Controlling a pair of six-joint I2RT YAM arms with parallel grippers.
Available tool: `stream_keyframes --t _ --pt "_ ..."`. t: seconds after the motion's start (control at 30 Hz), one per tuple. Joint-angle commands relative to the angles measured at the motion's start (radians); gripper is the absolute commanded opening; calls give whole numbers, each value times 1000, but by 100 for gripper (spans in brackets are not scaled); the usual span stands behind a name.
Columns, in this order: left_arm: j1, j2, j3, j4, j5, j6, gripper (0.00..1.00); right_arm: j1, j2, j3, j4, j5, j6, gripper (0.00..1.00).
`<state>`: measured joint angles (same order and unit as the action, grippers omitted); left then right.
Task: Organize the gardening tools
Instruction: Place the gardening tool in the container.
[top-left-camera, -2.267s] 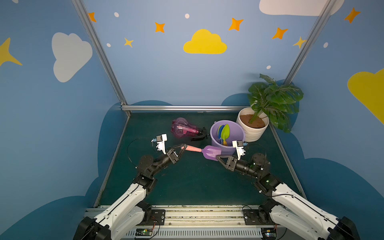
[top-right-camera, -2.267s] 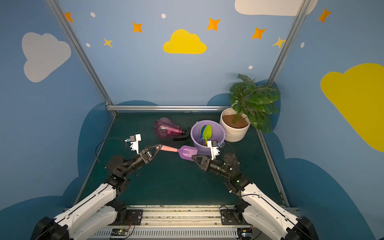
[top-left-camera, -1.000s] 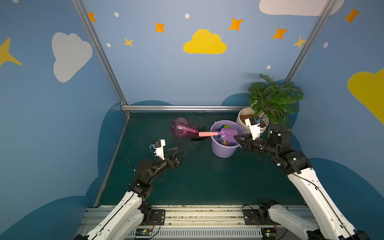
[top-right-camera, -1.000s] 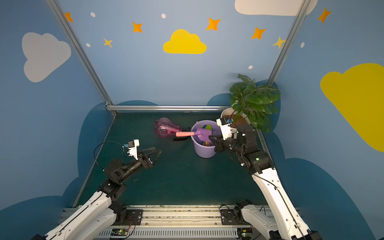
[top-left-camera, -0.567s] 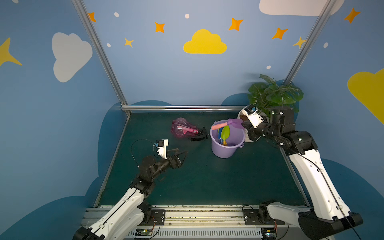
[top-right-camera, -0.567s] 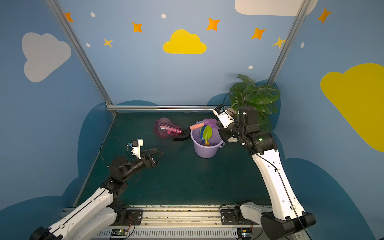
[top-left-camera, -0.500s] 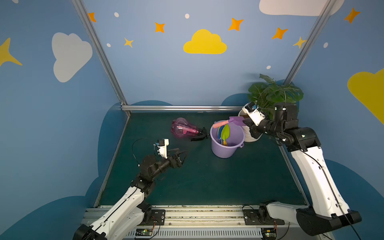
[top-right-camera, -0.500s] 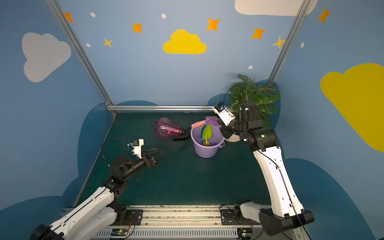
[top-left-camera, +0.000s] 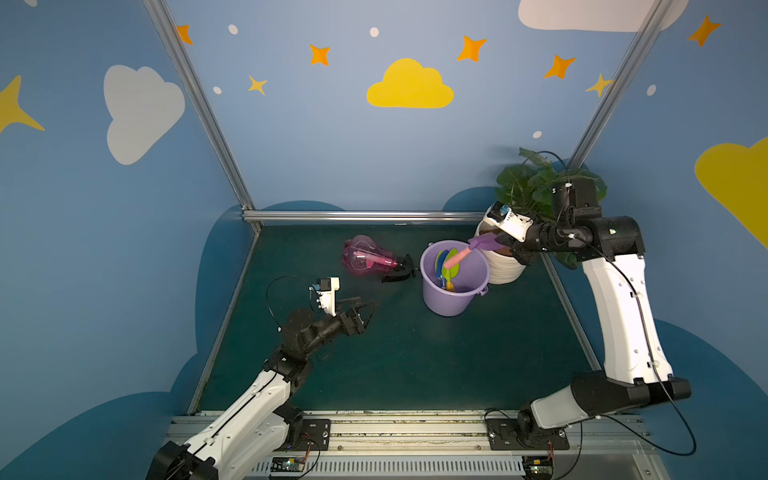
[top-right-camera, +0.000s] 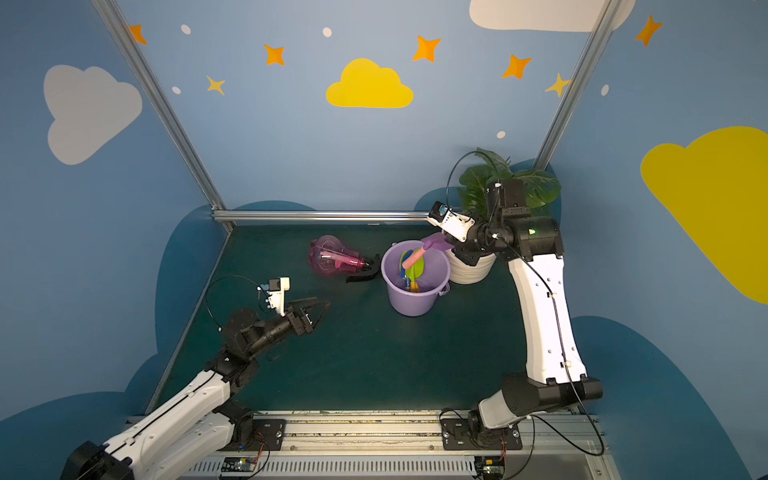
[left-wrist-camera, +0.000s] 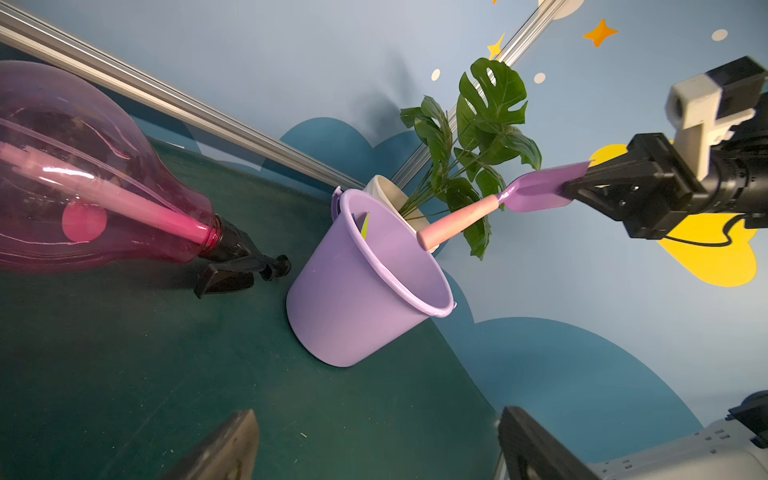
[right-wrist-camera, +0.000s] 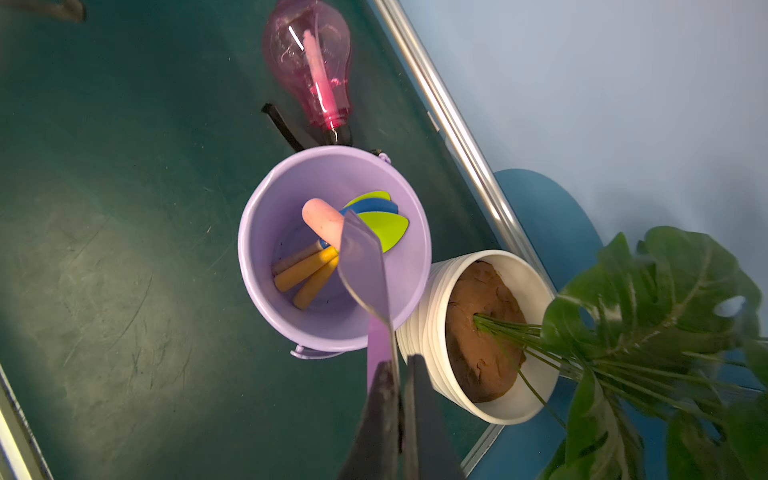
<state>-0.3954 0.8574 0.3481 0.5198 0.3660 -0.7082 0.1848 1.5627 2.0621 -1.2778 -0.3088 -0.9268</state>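
Note:
My right gripper (right-wrist-camera: 401, 370) is shut on the blade of the purple shovel (top-left-camera: 482, 241), held above the lilac bucket (top-left-camera: 449, 299). The shovel's pink handle (right-wrist-camera: 322, 222) slants down over the bucket's mouth. Inside the bucket stand two lime-green shovels (right-wrist-camera: 382, 228) and a blue one (right-wrist-camera: 370, 205), blades up. The pink spray bottle (top-left-camera: 365, 259) lies on its side on the mat, left of the bucket, also visible in the left wrist view (left-wrist-camera: 83, 174). My left gripper (top-left-camera: 368, 307) hovers low over the mat in front of the bottle, open and holding nothing.
A white ribbed plant pot (top-left-camera: 505, 270) with a leafy plant (right-wrist-camera: 648, 299) touches the bucket's far right side, right under my right wrist. A metal rail (top-left-camera: 361, 215) bounds the green mat at the back, and blue walls close in the sides.
My right arm has risen and swung back over the pot. The purple shovel went from level across the bucket to handle-down above it. The left gripper stayed open and barely moved.

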Motion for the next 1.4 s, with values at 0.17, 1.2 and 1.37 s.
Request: stream_keyframes --t 0.17,1.2,1.37 --pt "3 6 10 22 10 -4 95 26 120 57 -115 63 -144 0" --pt "2 -124 -30 -81 -36 32 95 228 365 -41 30 410 -166 0" --pt "1 -136 -31 -100 -44 36 95 236 360 -57 49 440 -156 14"
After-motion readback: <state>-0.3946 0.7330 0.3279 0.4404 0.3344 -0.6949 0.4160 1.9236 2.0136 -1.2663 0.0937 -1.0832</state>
